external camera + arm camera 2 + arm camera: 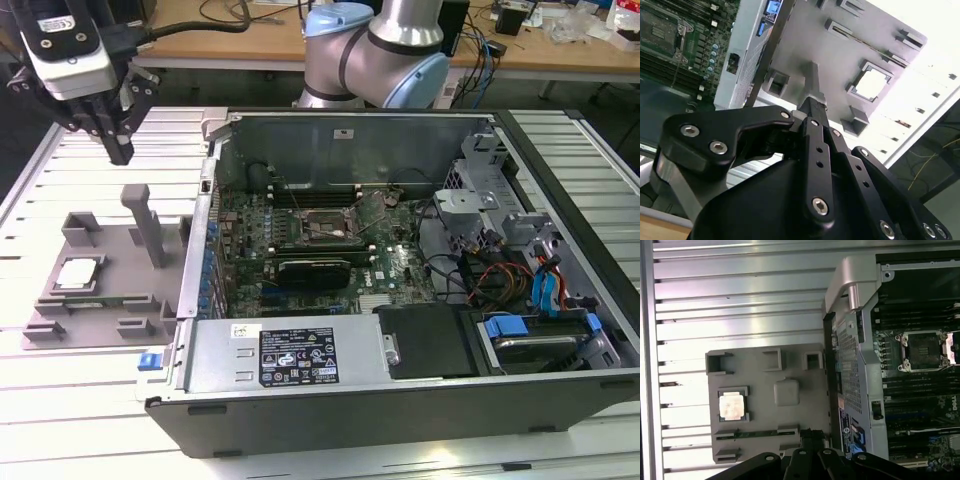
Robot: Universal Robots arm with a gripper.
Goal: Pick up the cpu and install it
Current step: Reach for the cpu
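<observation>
The hand (120,155) hangs in the air over the far corner of the slatted worktop (60,400) at the exterior view's left. Its fingers are closed together with nothing between them. Its upper body is cut off by the picture's edge.

The cpu (78,272) lies flat, silvery top up, in a square recess of the grey tray (110,300). It sits on the tray's side toward the worktop's edge at the exterior view's left, well apart from the hand.

In the second wrist view the hand's (810,102) dark links hide part of the tray (840,55), while the cpu (871,82) stays in plain sight. In the first wrist view the hand (811,434) covers one edge of the tray (760,410); the cpu (732,406) is clear.

An upright post (145,225) rises from the tray between the cpu and the open computer case (400,395), whose side wall stands just beside the tray. Bare slats lie open on the tray's other sides.

The socket (320,225) sits deep in the case, and its inside is hard to make out.
</observation>
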